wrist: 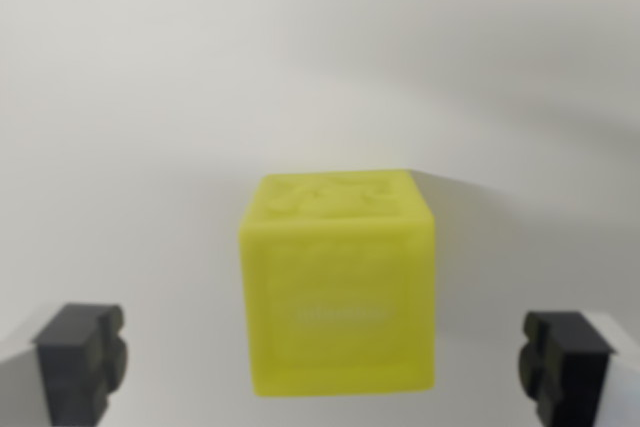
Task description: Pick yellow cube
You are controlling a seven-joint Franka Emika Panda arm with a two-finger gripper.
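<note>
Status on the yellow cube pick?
Done: gripper is lined up, yellow cube centred between its open fingers. In hand: the approach; both fingers sit clear of the cube's sides. Left: close on it and lift off the white surface.

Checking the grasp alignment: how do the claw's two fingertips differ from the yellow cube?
The fingertips are black and sit at the lower corners, partly cut off by the frame; the yellow cube is bright yellow, centred and fully visible. The cube bears embossed relief; the fingertips look notched. The claw is open, touching nothing. Both look blocky.

We see a bright yellow plastic cube (338, 292) with embossed relief, black rubber fingertips (82, 359), plain white tabletop (150, 97).
</note>
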